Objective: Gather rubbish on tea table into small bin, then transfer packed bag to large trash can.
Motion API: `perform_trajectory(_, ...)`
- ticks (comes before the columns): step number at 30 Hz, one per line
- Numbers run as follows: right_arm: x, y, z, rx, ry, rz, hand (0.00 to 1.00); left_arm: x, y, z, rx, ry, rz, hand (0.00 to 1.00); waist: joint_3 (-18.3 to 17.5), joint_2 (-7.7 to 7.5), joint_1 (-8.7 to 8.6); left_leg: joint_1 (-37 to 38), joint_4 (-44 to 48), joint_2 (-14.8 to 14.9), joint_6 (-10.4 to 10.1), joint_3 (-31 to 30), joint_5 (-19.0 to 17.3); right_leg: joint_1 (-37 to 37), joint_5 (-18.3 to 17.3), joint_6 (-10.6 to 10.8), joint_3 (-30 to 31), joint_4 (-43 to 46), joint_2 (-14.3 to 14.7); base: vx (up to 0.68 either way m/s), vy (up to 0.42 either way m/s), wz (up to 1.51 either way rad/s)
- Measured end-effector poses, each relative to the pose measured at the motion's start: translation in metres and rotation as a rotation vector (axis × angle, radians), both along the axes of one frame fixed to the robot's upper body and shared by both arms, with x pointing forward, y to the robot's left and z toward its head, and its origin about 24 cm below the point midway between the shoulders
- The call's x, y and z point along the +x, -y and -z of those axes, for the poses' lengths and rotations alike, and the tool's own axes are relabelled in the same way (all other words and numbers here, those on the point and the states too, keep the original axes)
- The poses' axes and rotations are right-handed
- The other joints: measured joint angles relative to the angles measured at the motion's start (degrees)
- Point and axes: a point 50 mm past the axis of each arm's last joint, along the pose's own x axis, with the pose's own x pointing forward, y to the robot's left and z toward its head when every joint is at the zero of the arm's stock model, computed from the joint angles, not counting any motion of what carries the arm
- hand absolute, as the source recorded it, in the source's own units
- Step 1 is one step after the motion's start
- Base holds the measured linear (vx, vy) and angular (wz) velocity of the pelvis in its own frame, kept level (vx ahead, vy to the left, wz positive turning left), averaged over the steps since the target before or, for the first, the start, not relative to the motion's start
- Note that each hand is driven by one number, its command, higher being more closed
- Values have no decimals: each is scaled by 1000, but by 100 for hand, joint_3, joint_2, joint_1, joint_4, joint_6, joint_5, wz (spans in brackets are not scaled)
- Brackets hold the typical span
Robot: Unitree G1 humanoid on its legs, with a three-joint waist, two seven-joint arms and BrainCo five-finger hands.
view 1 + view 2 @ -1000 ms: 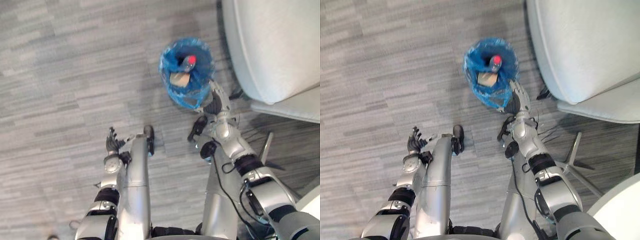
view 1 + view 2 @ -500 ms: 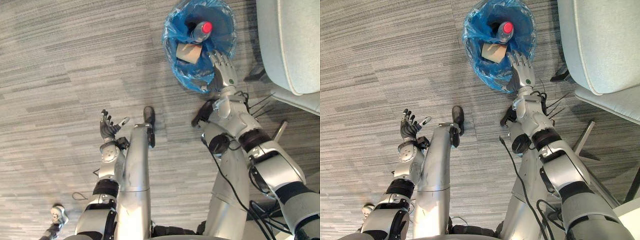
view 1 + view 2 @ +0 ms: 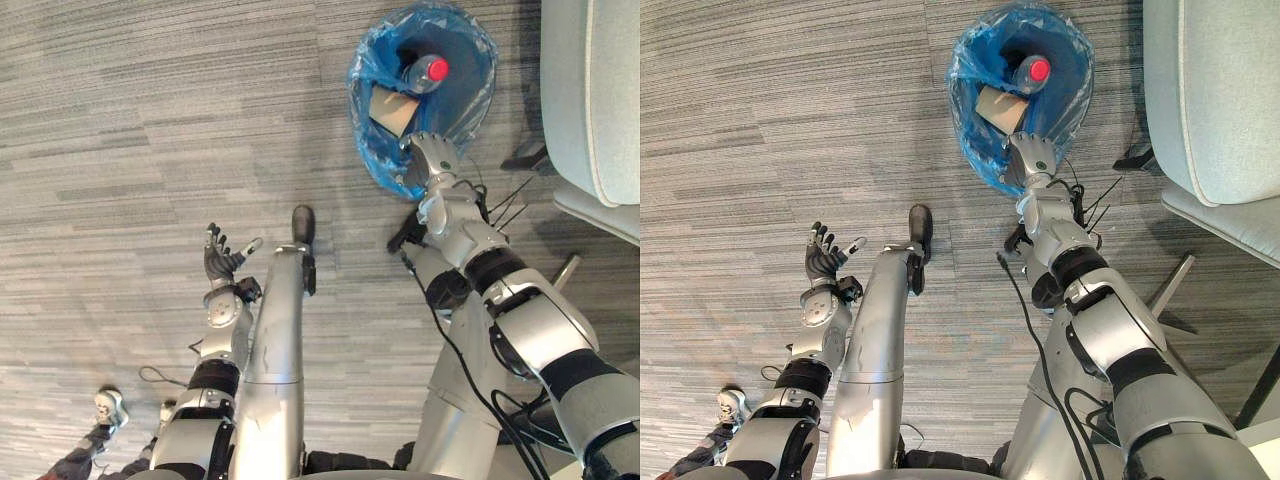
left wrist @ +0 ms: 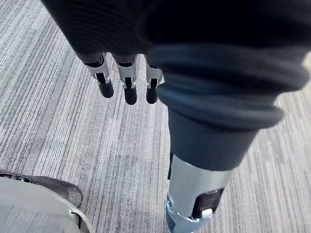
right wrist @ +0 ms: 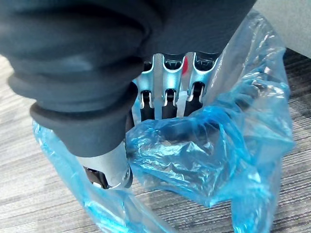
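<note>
Grey carpet (image 3: pixel 120 120) bears the blue bag (image 3: pixel 468 100), right robot hand (image 3: pixel 433 160) curled round its near rim

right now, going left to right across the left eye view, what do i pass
Open left hand over the grey striped floor → crinkled blue plastic bag holding a red-capped bottle → pale grey upholstered chair. The right hand sits at the bag's rim, so it is left out of the order.

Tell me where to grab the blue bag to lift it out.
Grip the blue bag by its bunched near rim, coming from above on the robot's side, where the right hand rests. Plastic folds loosely there; the bottle and cardboard lie farther in, clear of it.
</note>
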Motion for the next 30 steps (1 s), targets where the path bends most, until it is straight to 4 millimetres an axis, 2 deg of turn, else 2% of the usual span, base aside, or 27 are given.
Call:
perform_trajectory(6, -7, -13, -10, 115, 52, -80, 100, 0, -4, 0, -1, -6, -10, 0, -5, -6, -32, 34, -125, 40, -27, -26, 119, 19, 11, -17, -39, -67, 57, -70, 4, 1)
perform_trajectory(10, -18, -27, -23, 368, 110, -175, 100, -1, -5, 2, -9, -23, -17, 0, -6, -7, -49, 235, -226, 107, -117, -70, 188, 223, 20, -32, -92, -156, 147, -67, -3, -3)
perform_trajectory(15, -36, -30, -23, 683, 135, -256, 100, -1, 8, 7, -41, -44, 16, 0, -30, -30, -107, 656, -567, 137, -151, -93, 338, 675, 53, -64, -205, -479, 244, -61, 0, 1)
perform_trajectory(18, -49, -35, -23, 858, 153, -324, 100, -4, 11, 12, -21, -74, 40, 0, -30, -30, -221, 1118, -907, 136, -236, -99, 439, 1139, 104, -144, -324, -721, 287, -21, -17, 9)
perform_trajectory(20, -59, -35, -10, 953, 122, -346, 100, -9, 18, 22, -28, -111, 61, 0, -60, -42, -219, 1646, -1249, 157, -277, -80, 469, 1641, 190, -279, -370, -1062, 398, 8, -11, -2)
perform_trajectory(23, -79, -33, 12, 1094, 81, -355, 100, -26, 28, 43, -44, -187, 93, 0, -161, -56, -256, 2492, -1777, 167, -290, -33, 601, 2448, 283, -309, -438, -1510, 499, 49, -16, 2)
perform_trajectory(26, -98, -35, 46, 1201, -29, -335, 100, -50, 27, 67, -39, -277, 113, 0, -430, -114, -238, 3378, -2308, 189, -332, 43, 661, 3268, 340, -245, -474, -1965, 629, 99, -16, -1)
perform_trajectory(27, -102, -36, 51, 1226, -44, -337, 100, -55, 27, 72, -42, -295, 110, 0, -435, -116, -234, 3598, -2411, 208, -332, 75, 663, 3467, 352, -226, -477, -2060, 654, 125, -18, -7)
perform_trajectory(28, -110, -36, 61, 1274, -77, -329, 100, -66, 25, 82, -50, -338, 106, 0, -550, -128, -224, 3981, -2588, 209, -330, 128, 672, 3799, 366, -202, -472, -2214, 683, 122, -8, -8)
perform_trajectory(30, -123, -37, 67, 1327, -90, -354, 100, -82, 25, 95, -56, -395, 116, 0, -785, -128, -238, 4518, -2919, 192, -297, 189, 715, 4261, 415, -129, -442, -2487, 747, 122, 3, -13)
